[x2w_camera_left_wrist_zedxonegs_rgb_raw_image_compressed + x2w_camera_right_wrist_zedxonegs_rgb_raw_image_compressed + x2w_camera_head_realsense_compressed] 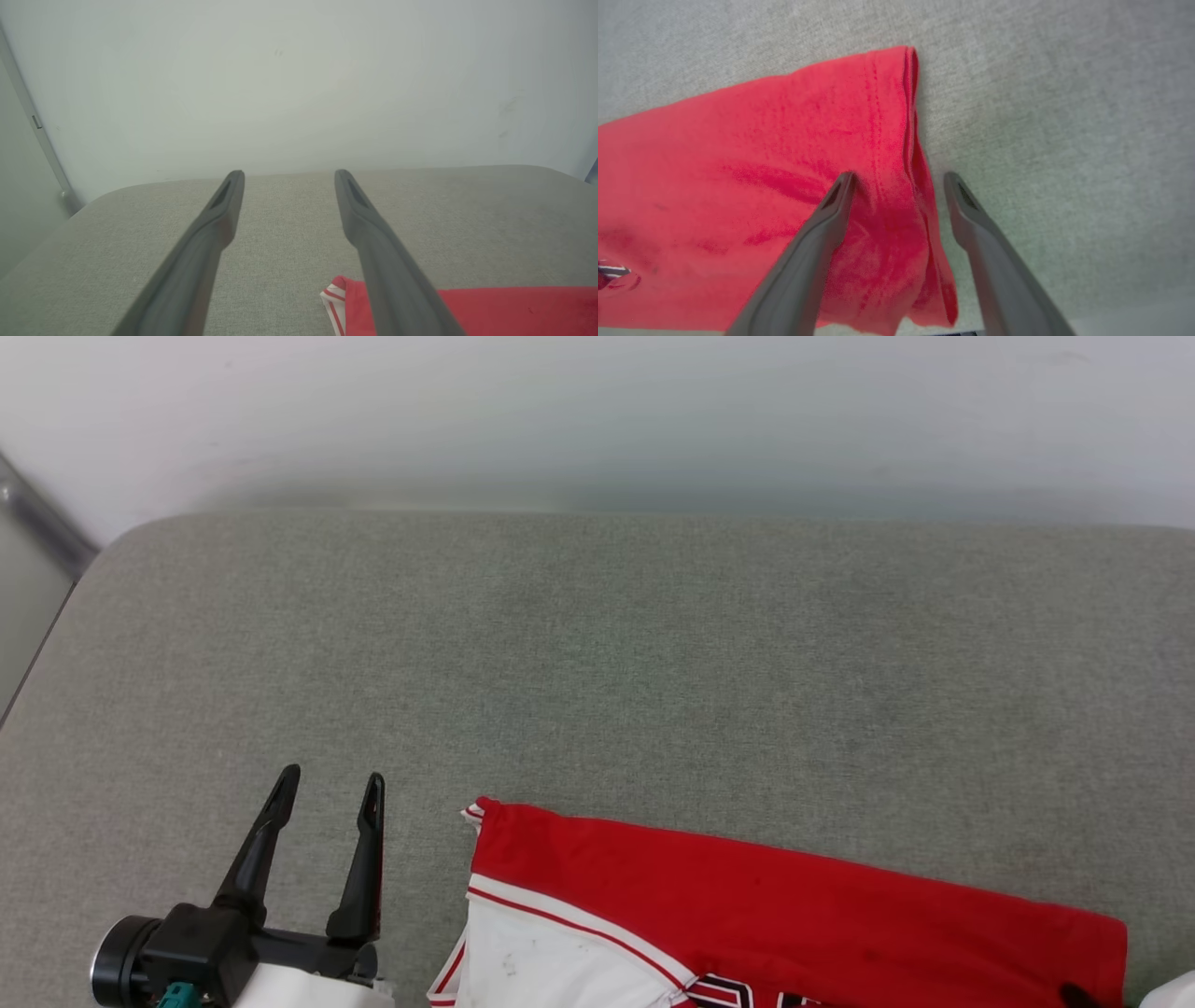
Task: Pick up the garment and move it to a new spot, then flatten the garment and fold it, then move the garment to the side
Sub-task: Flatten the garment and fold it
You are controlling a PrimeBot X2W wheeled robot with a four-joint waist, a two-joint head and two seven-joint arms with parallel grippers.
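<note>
Red jersey (794, 896) flat at the near right of the grey fabric-topped table (597, 644), cut off by the bottom edge of the head view. Long red edge slanting down toward the right. White sleeve (541, 961) with red-and-white striped trim at the left end. A bit of dark, white-outlined print (738, 991) at the very bottom. Beyond the jersey, grey cloth stretching away to a white wall (597, 411), with a grey metal strip (37, 513) in the far left corner.

Left claw (333, 775) released, both dark fingers spread and pointing away, grasping nothing. Placed just left of the jersey's striped corner and apart from it. From the left wrist, the same claw (289, 173) wide open above the table (280, 242). Jersey (514, 308) low at the right of that view, partly behind the right-hand finger, its striped corner showing between the two fingers.

Right claw (900, 175) released too, spread across the doubled right-hand edge of the jersey (738, 163). One finger over red cloth, the other over grey table (1064, 140), the folded edge in the gap between. No cloth pinched. Contact of the tips with the fabric: impossible to tell. Small wrinkles in the red cloth beside the left-hand finger.
</note>
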